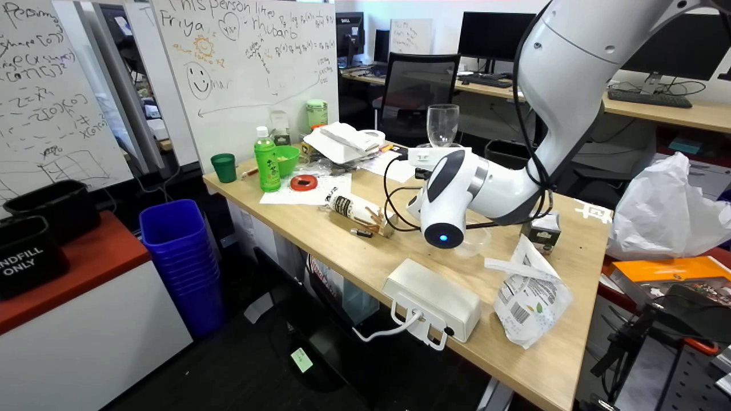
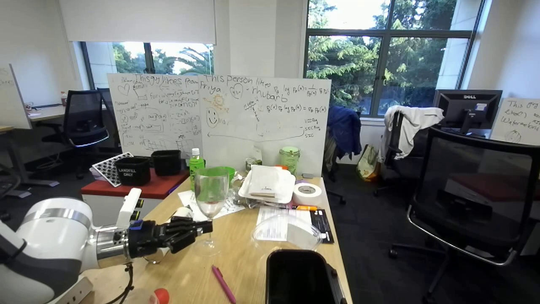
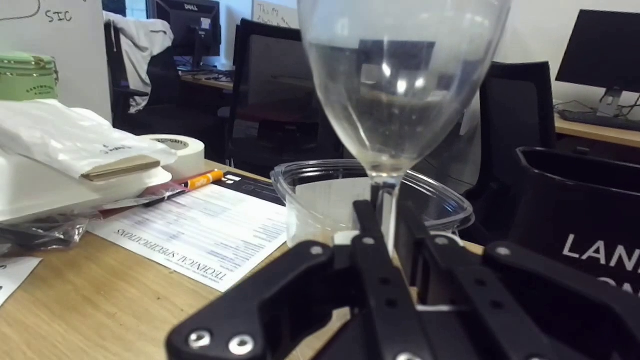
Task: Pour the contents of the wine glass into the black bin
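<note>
Fingers (image 3: 366, 222) of the gripper (image 3: 387, 220) are drawn narrow, with the stem of the wine glass (image 3: 400, 80) held between them. The glass is upright, a faint cloudy tint at the bottom of its bowl; its foot shows over the wood of the tabletop (image 2: 249, 274), though whether it touches cannot be told. In an exterior view the arm (image 2: 50, 236) comes in from the left, and the black bin (image 2: 295, 280) sits upright by the right edge, apart from the glass. White lettering on the bin's side is partly cut off in the wrist view. A pink pen (image 2: 223, 285) lies left of the bin, and a clear tub (image 3: 305, 212) stands farther along that same right edge. Toward the far right corner, a roll of tape (image 2: 307, 194) sits just beside a white tray (image 3: 35, 190). In an exterior view, a green cup (image 1: 224, 169) stands at the left corner with a green bottle (image 1: 267, 165) near it, a white box (image 1: 434, 294) lies along the near edge, and a crumpled packet (image 1: 531, 308) lies near the right edge.
</note>
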Controlling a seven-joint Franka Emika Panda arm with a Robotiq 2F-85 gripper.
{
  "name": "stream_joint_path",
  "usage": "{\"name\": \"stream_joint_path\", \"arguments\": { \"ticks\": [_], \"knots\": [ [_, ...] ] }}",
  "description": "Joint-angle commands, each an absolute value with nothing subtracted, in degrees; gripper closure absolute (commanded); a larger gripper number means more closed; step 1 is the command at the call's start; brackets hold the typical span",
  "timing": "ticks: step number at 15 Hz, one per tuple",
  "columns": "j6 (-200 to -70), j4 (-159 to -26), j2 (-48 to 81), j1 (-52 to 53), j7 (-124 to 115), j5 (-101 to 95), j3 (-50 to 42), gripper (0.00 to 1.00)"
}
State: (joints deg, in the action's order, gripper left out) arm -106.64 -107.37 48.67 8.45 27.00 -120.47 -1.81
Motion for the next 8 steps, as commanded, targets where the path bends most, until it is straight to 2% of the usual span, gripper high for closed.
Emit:
{"name": "stream_joint_path", "arguments": {
  "ticks": [1, 8],
  "knots": [
    [-110.11, -106.13, 49.35, 6.59, 28.07, -120.31, -0.92, 0.96],
    [-111.76, -105.23, 51.74, 5.54, 26.84, -118.13, -0.88, 0.96]
  ]
}}
